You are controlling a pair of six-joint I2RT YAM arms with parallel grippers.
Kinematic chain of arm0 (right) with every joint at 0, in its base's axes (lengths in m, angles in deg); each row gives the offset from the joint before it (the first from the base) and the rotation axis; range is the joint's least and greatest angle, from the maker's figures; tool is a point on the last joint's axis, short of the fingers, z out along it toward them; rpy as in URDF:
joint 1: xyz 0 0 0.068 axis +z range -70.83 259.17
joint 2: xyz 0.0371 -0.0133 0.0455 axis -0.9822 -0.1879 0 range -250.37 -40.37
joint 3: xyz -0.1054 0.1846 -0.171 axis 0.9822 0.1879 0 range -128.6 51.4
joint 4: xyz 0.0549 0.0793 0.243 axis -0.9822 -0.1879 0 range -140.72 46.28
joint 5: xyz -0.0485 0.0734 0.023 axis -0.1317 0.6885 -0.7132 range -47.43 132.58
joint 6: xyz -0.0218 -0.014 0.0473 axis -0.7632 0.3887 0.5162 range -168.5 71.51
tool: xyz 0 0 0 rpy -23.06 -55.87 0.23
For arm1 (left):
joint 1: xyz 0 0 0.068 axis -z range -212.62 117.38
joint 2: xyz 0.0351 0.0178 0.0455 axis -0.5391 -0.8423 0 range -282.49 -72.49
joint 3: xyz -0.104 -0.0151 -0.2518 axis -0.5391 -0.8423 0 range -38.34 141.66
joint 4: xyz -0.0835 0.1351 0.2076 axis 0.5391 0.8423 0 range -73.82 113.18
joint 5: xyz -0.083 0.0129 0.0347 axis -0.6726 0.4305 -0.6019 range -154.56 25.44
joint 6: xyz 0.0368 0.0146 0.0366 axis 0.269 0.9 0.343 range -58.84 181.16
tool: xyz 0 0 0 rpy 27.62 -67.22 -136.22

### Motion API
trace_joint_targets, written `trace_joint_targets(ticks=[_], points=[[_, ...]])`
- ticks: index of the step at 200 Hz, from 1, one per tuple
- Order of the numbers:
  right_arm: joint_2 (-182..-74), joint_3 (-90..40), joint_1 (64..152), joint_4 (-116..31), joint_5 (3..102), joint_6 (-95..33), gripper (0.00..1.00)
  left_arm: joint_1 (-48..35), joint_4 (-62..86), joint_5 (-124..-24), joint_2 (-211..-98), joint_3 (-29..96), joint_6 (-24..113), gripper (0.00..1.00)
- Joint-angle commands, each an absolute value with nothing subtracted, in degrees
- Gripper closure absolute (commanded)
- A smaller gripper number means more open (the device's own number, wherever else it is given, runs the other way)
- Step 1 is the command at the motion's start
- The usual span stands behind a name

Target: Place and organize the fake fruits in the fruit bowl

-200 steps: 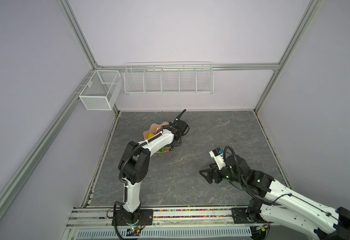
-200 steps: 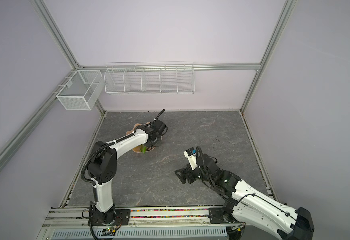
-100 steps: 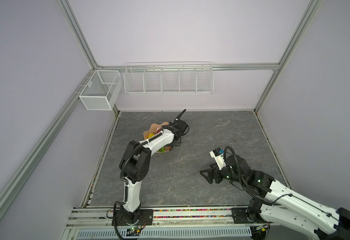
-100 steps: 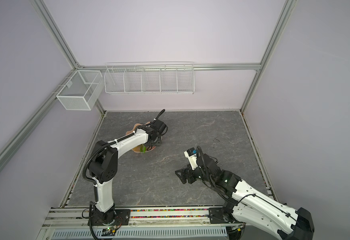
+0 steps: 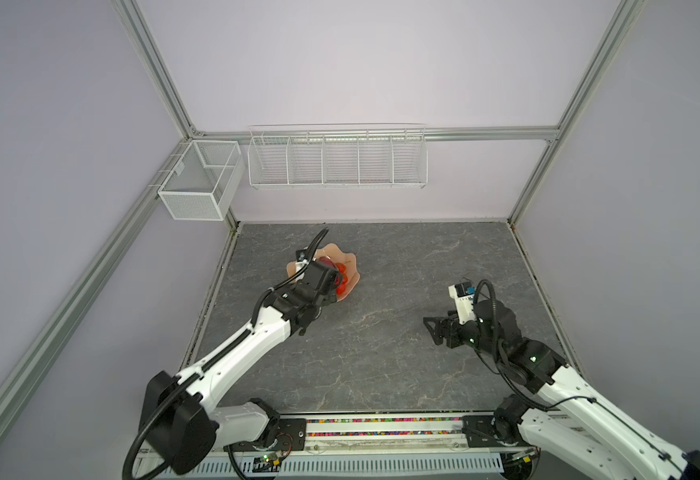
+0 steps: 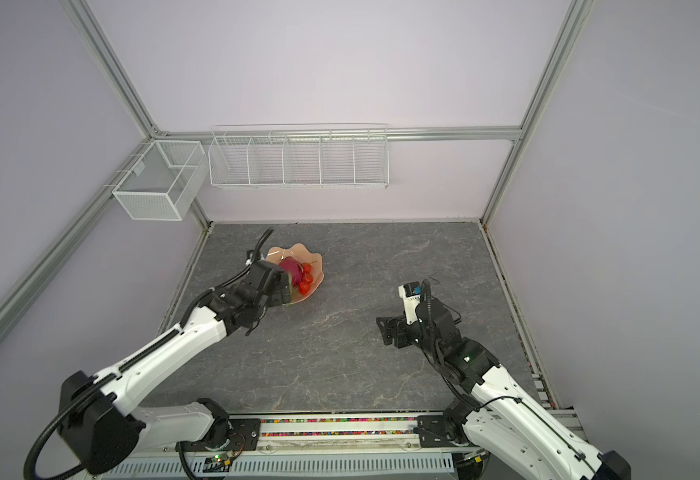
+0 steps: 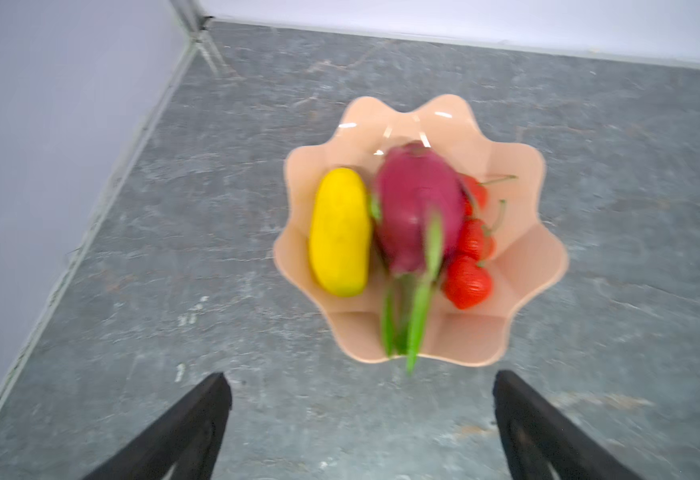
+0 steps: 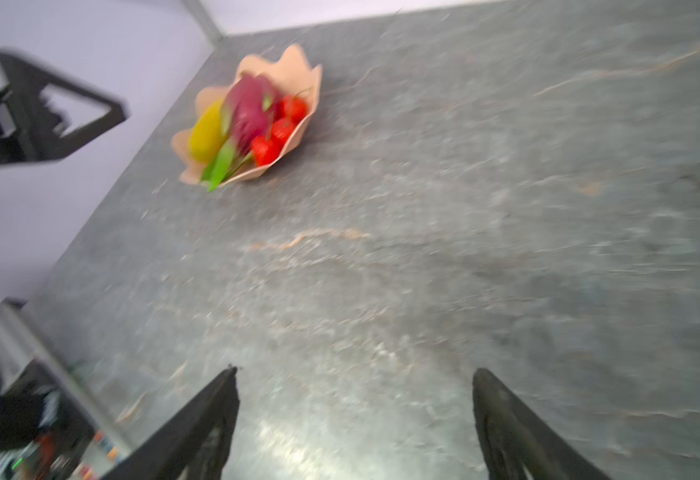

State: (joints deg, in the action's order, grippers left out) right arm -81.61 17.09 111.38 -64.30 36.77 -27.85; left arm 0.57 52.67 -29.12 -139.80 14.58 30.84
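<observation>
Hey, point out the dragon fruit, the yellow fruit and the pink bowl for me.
dragon fruit [image 7: 419, 203], left wrist view, middle of its magenta body.
yellow fruit [image 7: 340, 232], left wrist view, middle of its skin.
pink bowl [image 7: 523, 257], left wrist view, bare inner wall.

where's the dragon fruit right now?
The dragon fruit lies in the bowl, between the yellow fruit and the strawberries. In both top views it's at the table's left rear.

White mesh basket [image 5: 201, 183] and wire rack [image 5: 337, 160] hang — grey table [image 5: 381, 353] below.
</observation>
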Motion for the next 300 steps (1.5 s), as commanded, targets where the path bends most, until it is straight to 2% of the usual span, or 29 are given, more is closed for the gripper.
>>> trace_joint_targets(ticks=[1,22,47,60,80,102,109,135,160,178,205,216,229,248,300], points=[[-78.2,22.3,105.1,-60.9,27.4,-33.6,0.11,-5.5,47.4,-18.9,-132.4,5.8,31.3,0.01],[-75.6,28.7,99.6,-52.7,20.0,-37.8,0.11,-12.0,37.3,-19.2,-126.0,-3.7,36.3,0.01],[-75.5,31.9,93.9,-48.5,14.1,-36.8,0.11,-14.9,27.8,-18.0,-122.4,-10.4,42.4,0.01],[-76.9,32.7,92.7,-45.5,12.4,-38.8,0.11,-15.1,16.5,-19.1,-122.0,-15.5,49.4,0.01],[-82.5,36.9,91.5,-33.5,9.5,-42.4,0.11,-15.5,-9.2,-22.4,-125.1,-26.2,58.3,0.01],[-93.8,39.2,89.1,-19.0,8.3,-44.2,0.11,-16.6,-15.3,-24.4,-129.1,-26.0,58.2,0.01],[-96.5,37.4,88.7,-19.8,10.1,-44.9,0.11,-17.0,-18.3,-25.0,-131.2,-26.1,59.0,0.01],[-106.4,37.3,87.6,-4.4,15.8,-49.9,0.11,-17.5,-30.1,-28.4,-140.7,-25.3,63.3,0.01],[-112.4,35.4,85.5,0.7,21.9,-51.0,0.11,-17.8,-41.6,-29.3,-149.6,-24.3,67.6,0.01],[-116.3,34.9,83.3,5.7,27.7,-51.1,0.11,-19.6,-46.0,-33.1,-154.3,-24.1,64.7,0.01],[-123.3,35.1,81.7,13.2,30.5,-50.8,0.11,-21.0,-58.7,-35.7,-163.9,-25.4,65.2,0.01],[-126.2,35.8,81.7,16.6,31.3,-51.0,0.11,-21.4,-61.1,-36.5,-166.0,-25.2,65.9,0.00],[-129.5,35.4,81.9,20.1,31.1,-51.7,0.11,-21.6,-55.2,-36.6,-163.3,-24.6,64.1,0.00],[-127.9,29.9,81.8,6.4,29.5,-50.4,0.11,-21.9,-53.0,-36.6,-163.5,-23.0,64.4,0.01],[-128.4,30.1,81.3,7.9,30.4,-50.3,0.11,-21.9,-51.3,-36.1,-163.5,-22.0,64.1,0.01]])
